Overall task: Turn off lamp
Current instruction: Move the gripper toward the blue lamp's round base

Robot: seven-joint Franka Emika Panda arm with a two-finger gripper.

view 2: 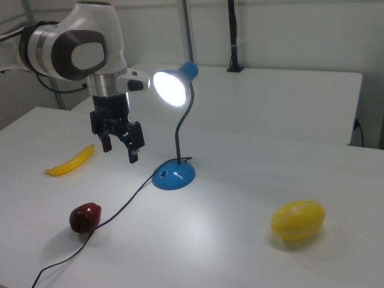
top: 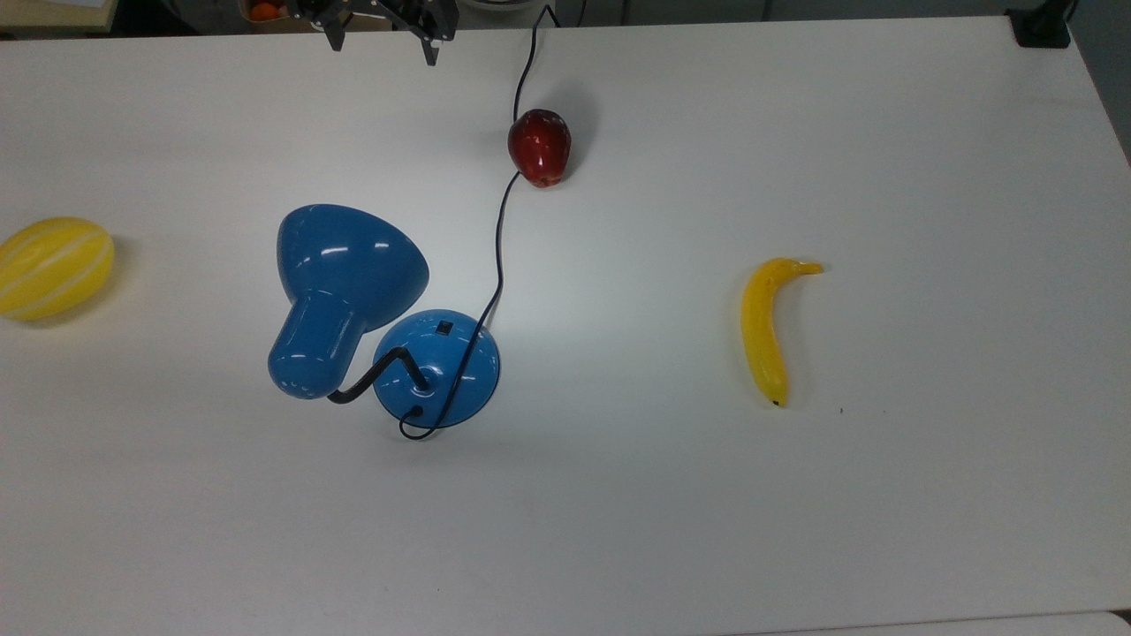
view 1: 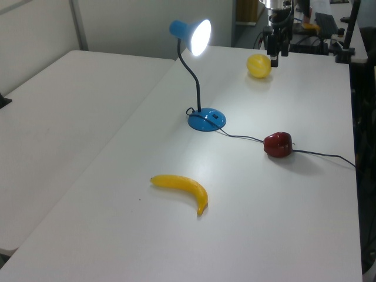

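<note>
Approach pending: lamp lit.
Gripper aloft, jaws spread, empty; must descend onto base switch.

no readable text, labels, brands, numbers or signs anywhere

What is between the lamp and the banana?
Nothing. In the top view, the white table is bare between the lamp and the banana.
</note>
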